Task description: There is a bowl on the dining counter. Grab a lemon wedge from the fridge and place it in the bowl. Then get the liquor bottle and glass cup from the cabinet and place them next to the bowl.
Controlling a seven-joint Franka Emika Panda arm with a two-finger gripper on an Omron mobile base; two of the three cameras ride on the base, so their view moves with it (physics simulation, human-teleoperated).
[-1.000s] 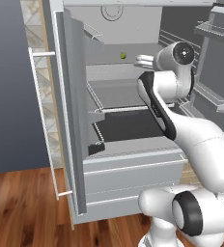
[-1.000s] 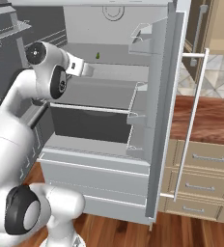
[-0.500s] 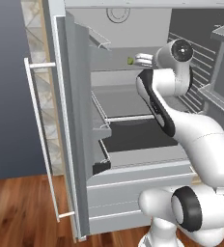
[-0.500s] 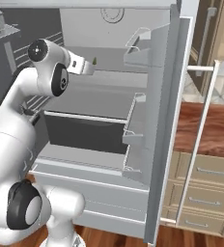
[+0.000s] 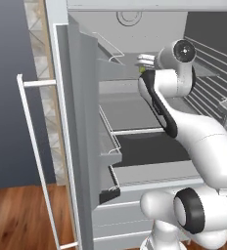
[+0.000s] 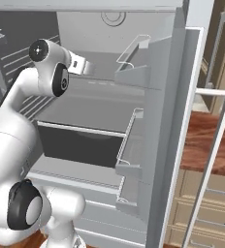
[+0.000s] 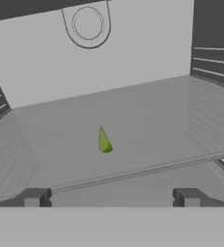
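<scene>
Facing lemon wedge (image 7: 104, 141) on fridge (image 7: 133, 77) shelf | pincer (image 7: 111, 198) wide, wedge ahead, apart

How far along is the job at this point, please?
Done: the tall pale grey fridge stands open. In hand: the open gripper, jaws empty, faces the small green lemon wedge lying on the upper shelf. Left: grasping it, bowl delivery, then bottle and cup.

The arm (image 5: 198, 141) is glossy white, built from thick rounded segments. At the joints sit dark grey, almost black rings, and one round cap near the wrist carries a small circular mark. A narrow black strip runs along one link. The gripper (image 7: 111, 197) has two small, dark grey, square finger tips (image 7: 33, 197).
</scene>
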